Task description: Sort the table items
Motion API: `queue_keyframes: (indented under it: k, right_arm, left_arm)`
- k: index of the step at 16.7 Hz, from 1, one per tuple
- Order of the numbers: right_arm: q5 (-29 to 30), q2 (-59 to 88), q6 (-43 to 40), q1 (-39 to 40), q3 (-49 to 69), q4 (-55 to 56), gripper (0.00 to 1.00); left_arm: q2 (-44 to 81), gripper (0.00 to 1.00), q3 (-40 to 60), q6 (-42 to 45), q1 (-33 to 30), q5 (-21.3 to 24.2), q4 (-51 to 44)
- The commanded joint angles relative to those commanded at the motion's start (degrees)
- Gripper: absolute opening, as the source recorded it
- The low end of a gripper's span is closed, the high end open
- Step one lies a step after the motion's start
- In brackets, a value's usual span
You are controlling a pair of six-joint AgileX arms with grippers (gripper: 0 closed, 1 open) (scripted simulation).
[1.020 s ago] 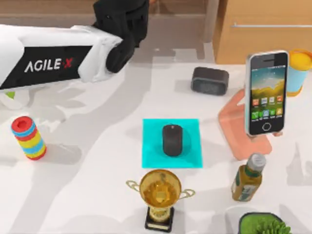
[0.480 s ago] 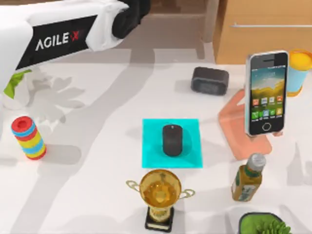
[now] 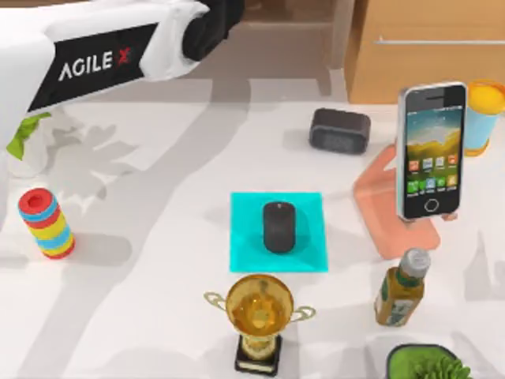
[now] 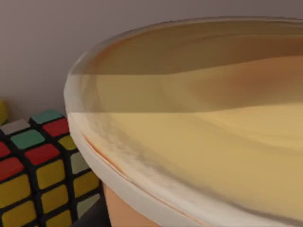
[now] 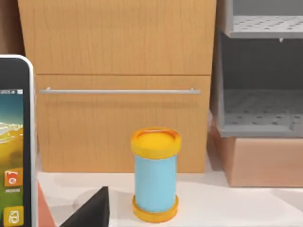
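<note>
Far left of the table: a stack of coloured rings (image 3: 47,223) stands upright, with a green leaf (image 3: 24,134) at the edge behind it. Above them the left arm (image 3: 95,67), white with AGILEX lettering, reaches across the top left corner toward the back. I cannot tell how the left gripper is set.

The left wrist view looks closely at the tan-orange cup (image 4: 199,142), with its pale rim and upper wall toward the camera. The cup sits just beside a puzzle cube (image 4: 42,179), against a plain wall.

Centre: the black mouse (image 3: 278,227) lies in the middle of a cyan mat (image 3: 245,237). A gold trophy (image 3: 259,312) stands just in front of the mat. A dark rounded box (image 3: 339,130) sits behind and to the right, apart from it.

Right: the phone (image 3: 430,150) stands upright on a salmon stand (image 3: 379,205), screen lit with app icons. A blue canister (image 3: 483,117) with orange caps is just beside the phone on its right. A bottle (image 3: 402,286) and a green plant (image 3: 426,365) are at the front. A wooden cabinet (image 3: 426,47) rises at the back.

The right wrist view faces the cabinet drawer, the canister and the phone's edge. How the right gripper is set cannot be told.
</note>
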Motion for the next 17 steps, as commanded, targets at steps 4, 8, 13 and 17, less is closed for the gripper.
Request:
queue_keyframes:
  k: [4, 8, 13, 17]
  right_arm:
    - [0.0, 0.0, 0.0, 0.0, 0.0, 0.0, 1.0]
    - [0.0, 0.0, 0.0, 0.0, 0.0, 0.0, 1.0]
    - [0.0, 0.0, 0.0, 0.0, 0.0, 0.0, 1.0]
    - [0.0, 0.0, 0.0, 0.0, 0.0, 0.0, 1.0]
  left_arm:
    - [0.2, 0.0, 0.2, -0.1, 0.2, 0.1, -0.1]
    - [0.2, 0.08, 0.2, -0.1, 0.2, 0.1, -0.1]
    - [0.2, 0.45, 0.2, -0.1, 0.2, 0.1, -0.1]
    - [0.2, 0.75, 0.2, -0.1, 0.2, 0.1, -0.1]
